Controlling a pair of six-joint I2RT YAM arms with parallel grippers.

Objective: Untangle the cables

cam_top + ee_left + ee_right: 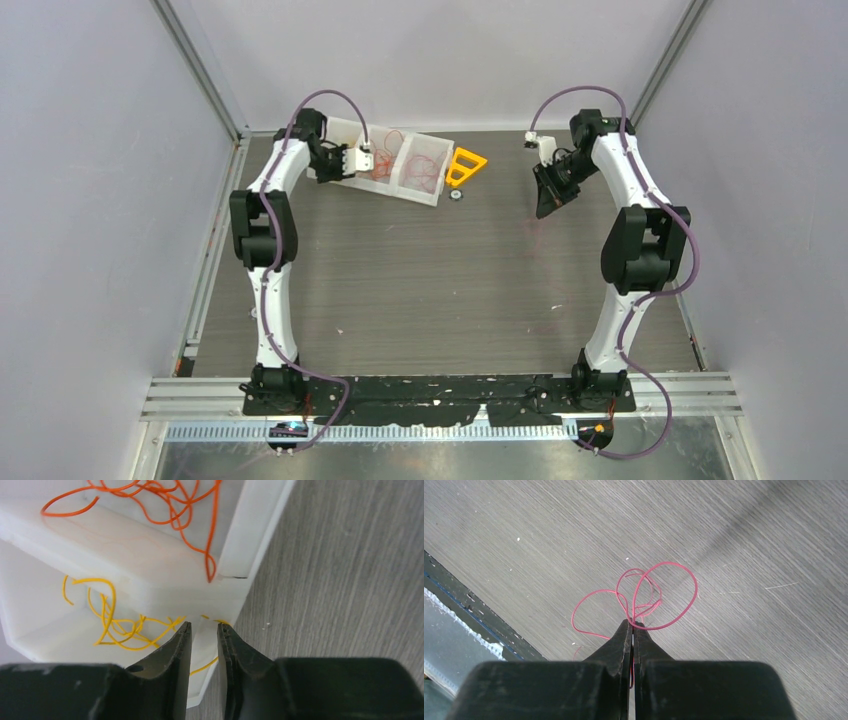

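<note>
White plastic formed the tray (pixel 400 194) at the far left of the table (pixel 420 290), with a triangle (pixel 466 167) just beside its right end. From overhead we made out thin reddish strands in its compartments. From the left wrist we saw two of those compartments, parted by a white divider (pixel 150 565). Orange wire (pixel 165 500) lay curled in the farther one, with one strand trailing down to the divider's end. Yellow wire (pixel 112 625) lay tangled in the nearer one, directly before the left gripper (pixel 204 626). Its jaws stood spread by a narrow gap over the tray's edge, their tips at the fringe of the yellow tangle. A yellow strand crossed behind that gap lower down, and we could not tell whether it touched either finger. On the right, well apart from the tray, the right gripper (pixel 633 623) pointed down at the grey woodgrain table. Its jaws were pressed together on red wire (pixel 664 580). The wire's loops fanned out beyond the tips, and one strand ran back between the fingers. We could not tell whether those loops rested on the table or hung above it.
</note>
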